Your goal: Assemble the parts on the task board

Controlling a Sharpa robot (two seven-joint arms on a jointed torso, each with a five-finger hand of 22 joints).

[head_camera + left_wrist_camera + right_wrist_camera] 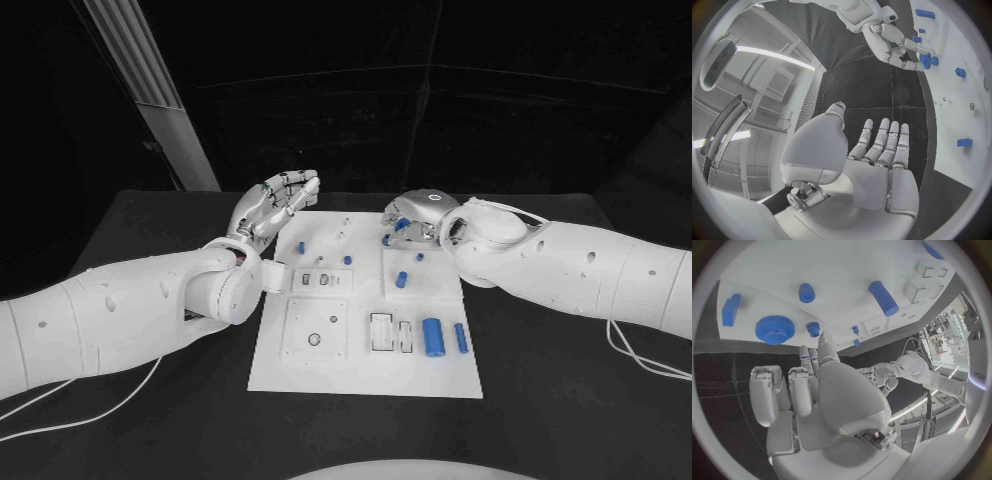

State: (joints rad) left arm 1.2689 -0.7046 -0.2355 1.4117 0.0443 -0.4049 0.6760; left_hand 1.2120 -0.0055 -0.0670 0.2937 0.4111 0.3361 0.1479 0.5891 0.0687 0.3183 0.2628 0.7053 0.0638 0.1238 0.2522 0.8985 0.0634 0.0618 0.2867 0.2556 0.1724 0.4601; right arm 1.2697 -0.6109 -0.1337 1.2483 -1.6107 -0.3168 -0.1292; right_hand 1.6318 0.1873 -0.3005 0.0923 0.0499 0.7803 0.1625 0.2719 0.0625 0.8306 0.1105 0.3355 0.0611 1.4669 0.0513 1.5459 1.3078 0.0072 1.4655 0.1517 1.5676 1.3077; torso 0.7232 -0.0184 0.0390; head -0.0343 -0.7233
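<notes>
White rectangular task board: right hand, fingers curled, apparently empty, nears blue toothed gear; seat it squarely. Left hand spread, empty.

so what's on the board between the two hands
In the head view, between the left hand and the right hand, the task board's far strip carries several small blue parts and tiny fittings.

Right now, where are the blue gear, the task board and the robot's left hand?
blue gear [771,329], right wrist view, toothed top face.
task board [368,375], head view, bare near edge.
left hand [879,165], left wrist view, open palm.
</notes>
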